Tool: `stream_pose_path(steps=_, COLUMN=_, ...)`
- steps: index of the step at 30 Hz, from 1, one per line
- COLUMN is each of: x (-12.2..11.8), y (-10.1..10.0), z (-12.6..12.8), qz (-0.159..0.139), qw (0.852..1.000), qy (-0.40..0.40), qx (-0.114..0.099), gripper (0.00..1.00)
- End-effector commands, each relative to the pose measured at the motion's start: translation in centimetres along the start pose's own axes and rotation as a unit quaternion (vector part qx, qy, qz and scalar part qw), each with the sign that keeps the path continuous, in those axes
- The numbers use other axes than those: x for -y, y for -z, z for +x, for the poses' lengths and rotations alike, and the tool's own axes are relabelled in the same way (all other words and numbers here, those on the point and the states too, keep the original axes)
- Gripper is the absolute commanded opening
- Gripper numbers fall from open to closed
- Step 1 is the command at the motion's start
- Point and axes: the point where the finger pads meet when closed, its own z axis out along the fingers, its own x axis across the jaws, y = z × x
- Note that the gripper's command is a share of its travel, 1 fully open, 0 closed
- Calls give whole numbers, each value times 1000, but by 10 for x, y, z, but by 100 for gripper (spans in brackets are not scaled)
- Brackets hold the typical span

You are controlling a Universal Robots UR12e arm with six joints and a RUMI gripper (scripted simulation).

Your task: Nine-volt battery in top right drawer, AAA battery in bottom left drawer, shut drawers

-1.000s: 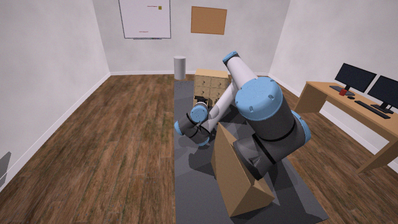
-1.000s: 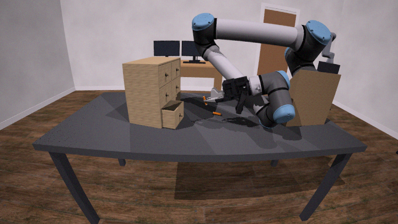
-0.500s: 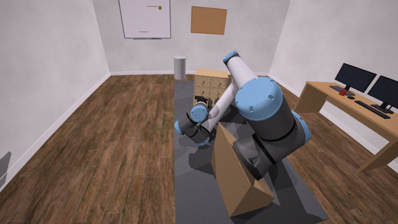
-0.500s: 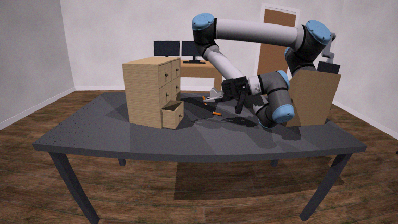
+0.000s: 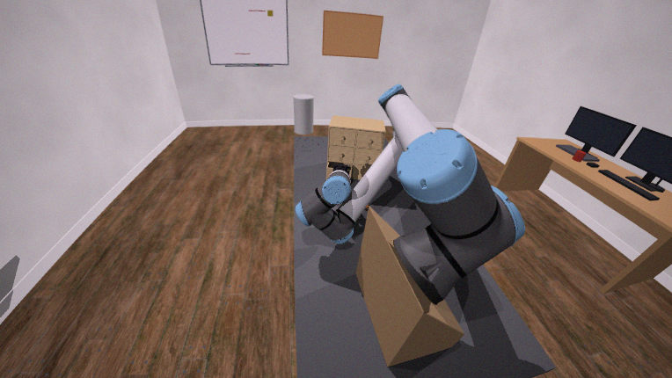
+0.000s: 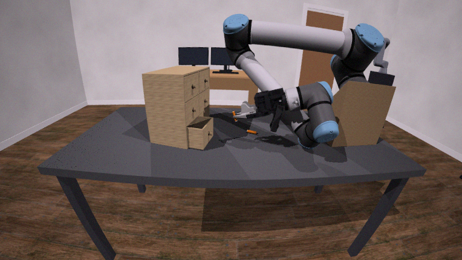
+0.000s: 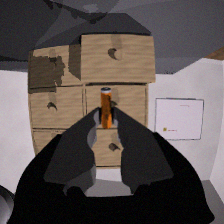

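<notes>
With the chest's [image 5: 356,122] [image 6: 166,106] [image 7: 40,107] bottom-left drawer [image 6: 200,137] [image 7: 135,60] opened, an orange battery [image 6: 233,113] [image 7: 106,107] was held before it, pinched by the narrowed gripper [image 5: 339,166] [image 6: 236,115] [image 7: 106,108]. The drop remained to be made.

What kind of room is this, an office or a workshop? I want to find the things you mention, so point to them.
Perhaps an office-like robot lab: a robot arm [image 5: 437,163] [image 6: 297,34] over a table [image 6: 226,174], a desk with monitors [image 5: 599,130] [image 6: 193,55], and a whiteboard [image 5: 246,32] [image 7: 179,118].
</notes>
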Motion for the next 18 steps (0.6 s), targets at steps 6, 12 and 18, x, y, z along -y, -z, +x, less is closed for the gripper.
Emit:
stream_pose_path(steps=6, x=-6, y=-14, z=0, qz=0, qw=1000, qy=0, qx=0, gripper=2)
stream_pose_path(steps=12, x=-8, y=-21, z=0, qz=0, qw=1000, qy=0, qx=0, gripper=2)
stream_pose_path(steps=18, x=-13, y=-33, z=0, qz=0, qw=1000, qy=0, qx=0, gripper=2)
